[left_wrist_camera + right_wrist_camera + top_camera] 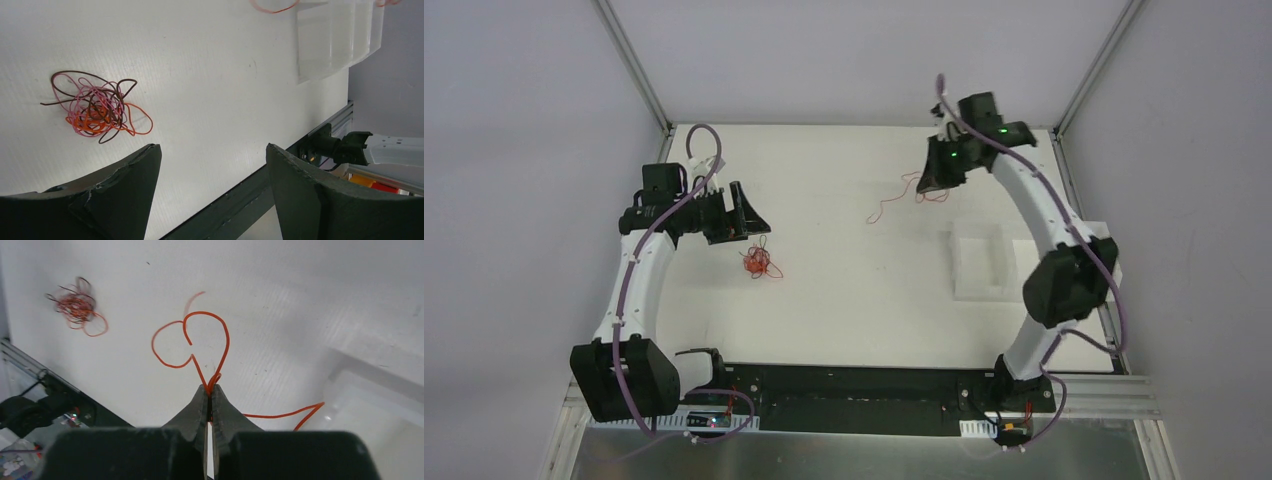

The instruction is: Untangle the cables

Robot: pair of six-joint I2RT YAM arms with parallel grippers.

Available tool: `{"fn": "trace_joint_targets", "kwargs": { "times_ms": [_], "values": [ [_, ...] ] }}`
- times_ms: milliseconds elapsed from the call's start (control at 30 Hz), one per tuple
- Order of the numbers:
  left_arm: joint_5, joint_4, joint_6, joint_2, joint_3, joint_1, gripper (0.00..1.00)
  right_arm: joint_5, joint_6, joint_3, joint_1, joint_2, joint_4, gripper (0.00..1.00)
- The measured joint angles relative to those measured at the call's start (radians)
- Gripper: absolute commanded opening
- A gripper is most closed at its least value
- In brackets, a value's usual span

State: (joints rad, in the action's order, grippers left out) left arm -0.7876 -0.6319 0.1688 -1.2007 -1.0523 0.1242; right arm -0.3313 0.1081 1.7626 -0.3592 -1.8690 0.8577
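A small wad of tangled cables (758,263), red-orange, pink and dark strands, lies on the white table left of centre; it shows in the left wrist view (95,107) and far off in the right wrist view (75,307). My left gripper (742,215) hovers open just up and left of the wad, nothing between its fingers (212,160). A single loose red-orange cable (894,200) hangs in the air above the table at the back right. My right gripper (934,180) is shut on that cable; in its wrist view (210,389) the strand loops out from the pinched tips.
A clear plastic tray (980,262) sits on the table right of centre, near the right arm; its edge shows in the left wrist view (335,40) and the right wrist view (380,400). Metal frame posts stand at the back corners.
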Motion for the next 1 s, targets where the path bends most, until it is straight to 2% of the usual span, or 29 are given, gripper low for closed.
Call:
{"fn": "trace_joint_targets", "kwargs": {
  "times_ms": [100,233,400,500,633,767,1000],
  "values": [
    [0.000,0.000,0.002,0.024,0.000,0.000,0.78,-0.096,-0.002,0.001,0.128,0.179,0.033,0.00],
    [-0.001,0.000,0.004,0.039,0.000,0.000,0.79,-0.152,0.009,0.006,0.300,0.332,0.132,0.00],
    [-0.001,0.000,0.005,0.058,0.000,0.000,0.79,-0.140,0.044,-0.063,0.518,0.452,0.239,0.00],
    [-0.001,0.000,0.006,0.068,0.000,0.000,0.78,-0.082,0.062,-0.124,0.693,0.521,0.293,0.00],
    [-0.001,0.000,0.006,0.072,0.000,0.000,0.78,0.014,0.066,-0.186,0.857,0.597,0.340,0.00],
    [-0.001,0.000,0.006,0.072,0.003,0.000,0.78,0.144,0.057,-0.243,0.929,0.656,0.344,0.00],
    [-0.001,0.000,0.006,0.072,0.004,0.000,0.78,0.393,-0.005,-0.318,0.947,0.692,0.277,0.00]
  ]
}}
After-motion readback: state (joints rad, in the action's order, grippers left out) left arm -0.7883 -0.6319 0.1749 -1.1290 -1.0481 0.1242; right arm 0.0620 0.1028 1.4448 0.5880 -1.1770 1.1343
